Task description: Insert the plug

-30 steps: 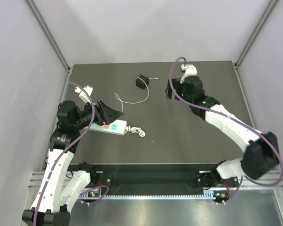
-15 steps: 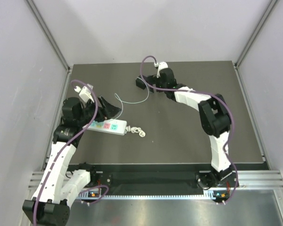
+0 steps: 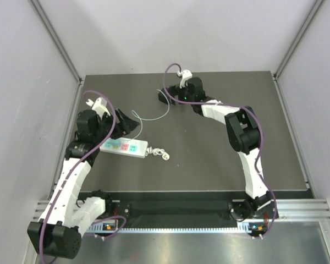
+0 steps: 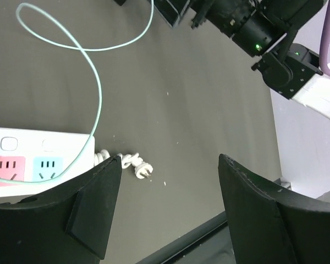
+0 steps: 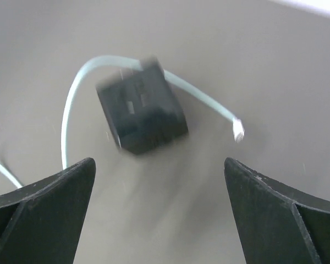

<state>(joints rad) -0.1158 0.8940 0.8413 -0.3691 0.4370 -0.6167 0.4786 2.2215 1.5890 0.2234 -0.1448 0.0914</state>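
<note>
The plug [image 3: 164, 97], a small black cube, lies on the dark table at the back centre. Its thin pale wire [image 3: 154, 117] loops toward the power strip. My right gripper [image 3: 174, 98] is open just right of the plug. In the right wrist view the plug [image 5: 142, 104] is blurred and sits ahead of the open gripper [image 5: 158, 163], not between the fingers. My left gripper [image 3: 133, 125] is open and empty above the near end of the white power strip [image 3: 125, 147]. The left wrist view shows the strip [image 4: 22, 162] left of the open gripper [image 4: 169, 159] and the wire [image 4: 93, 71].
A short coiled white cord [image 3: 158, 153] with its own pins lies at the strip's right end; it also shows in the left wrist view [image 4: 135, 164]. Grey walls with metal frame posts enclose the table on three sides.
My right arm swung left across the back of the table and reached the plug, and is still moving beside it. My left gripper shifted slightly down and back over the strip.
</note>
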